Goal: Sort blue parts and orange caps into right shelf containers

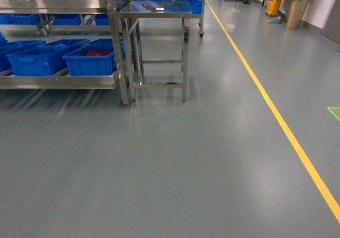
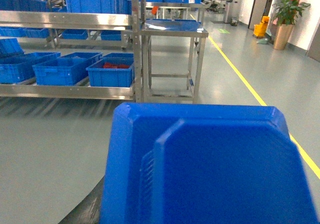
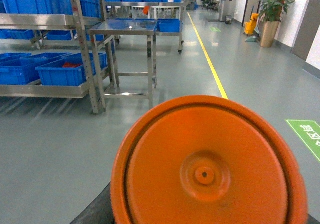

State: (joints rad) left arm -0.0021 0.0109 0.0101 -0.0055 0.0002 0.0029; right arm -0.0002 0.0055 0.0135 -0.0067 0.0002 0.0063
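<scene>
Blue part filling left wrist view, orange cap filling right, each gripper's state hidden, crates ahead

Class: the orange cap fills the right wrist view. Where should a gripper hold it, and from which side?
Probably across the curved side wall of the orange cap. Its flat round end faces the camera and offers nothing to pinch, so come from the camera's side, along its axis, jaws straddling the rim.

- only writing anywhere is on the green floor marking at the right edge of the right wrist view: white characters, cut off, can't read them
- nothing else legible
</scene>
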